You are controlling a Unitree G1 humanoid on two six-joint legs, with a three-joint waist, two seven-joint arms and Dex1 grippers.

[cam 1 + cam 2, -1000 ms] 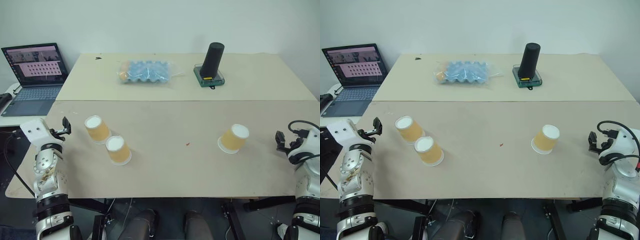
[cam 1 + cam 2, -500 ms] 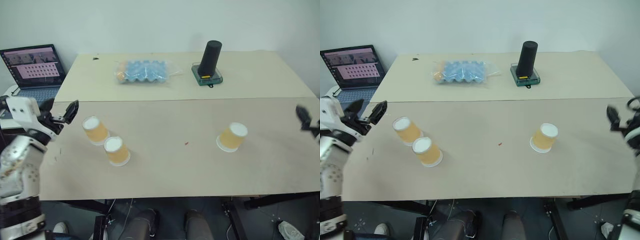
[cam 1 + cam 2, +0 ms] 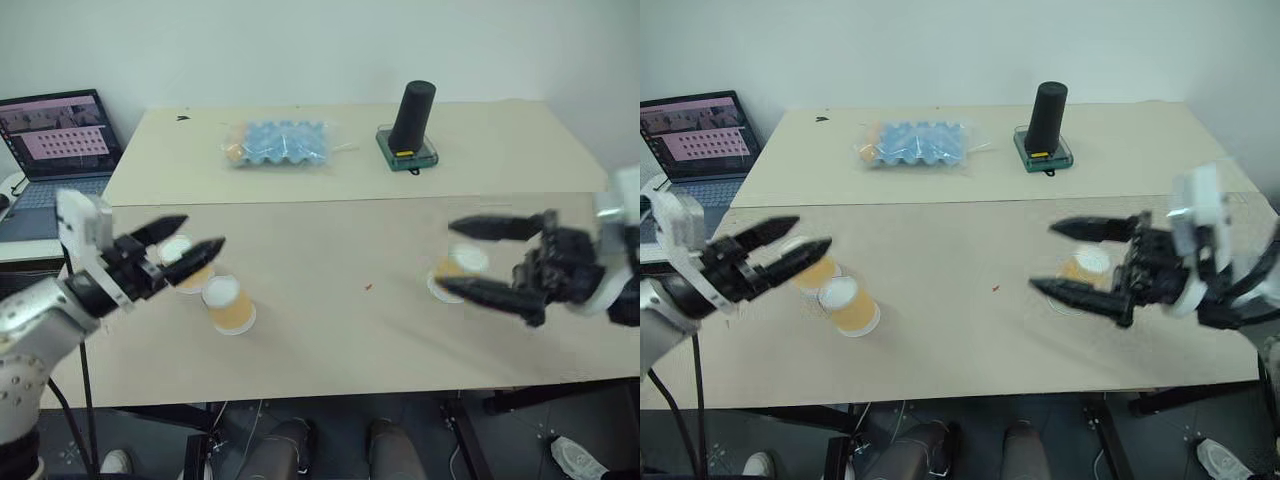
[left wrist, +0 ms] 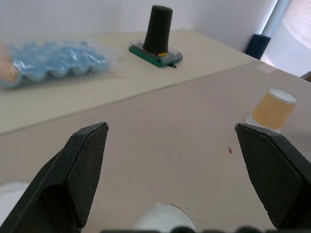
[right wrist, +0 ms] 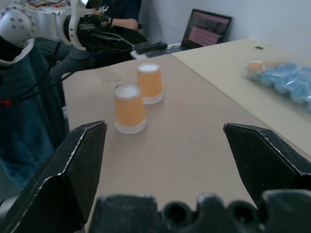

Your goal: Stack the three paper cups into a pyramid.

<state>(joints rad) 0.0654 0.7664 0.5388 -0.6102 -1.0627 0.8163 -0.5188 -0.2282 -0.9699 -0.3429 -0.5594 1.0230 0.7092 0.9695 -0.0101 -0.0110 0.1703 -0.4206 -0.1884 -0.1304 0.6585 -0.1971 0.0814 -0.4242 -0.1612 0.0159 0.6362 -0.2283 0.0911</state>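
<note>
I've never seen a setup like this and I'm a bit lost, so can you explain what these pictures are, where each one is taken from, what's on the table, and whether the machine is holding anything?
This is a two-armed humanoid robot at a table. Two pictures come from cameras in its head, looking down over its arms. The other two come from a camera on each wrist, looking out between that arm's two black fingers.

In the head views, the left tool and the right tool both reach in over the table, jaws open. Neither holds anything.

On the near surface stand three paper cups, upside down: two close together on the robot's left, and one on its right, partly behind the right tool. Farther back lie a bagged blue tray and a tall black cylinder on a green base. A laptop sits off to the left.
</note>
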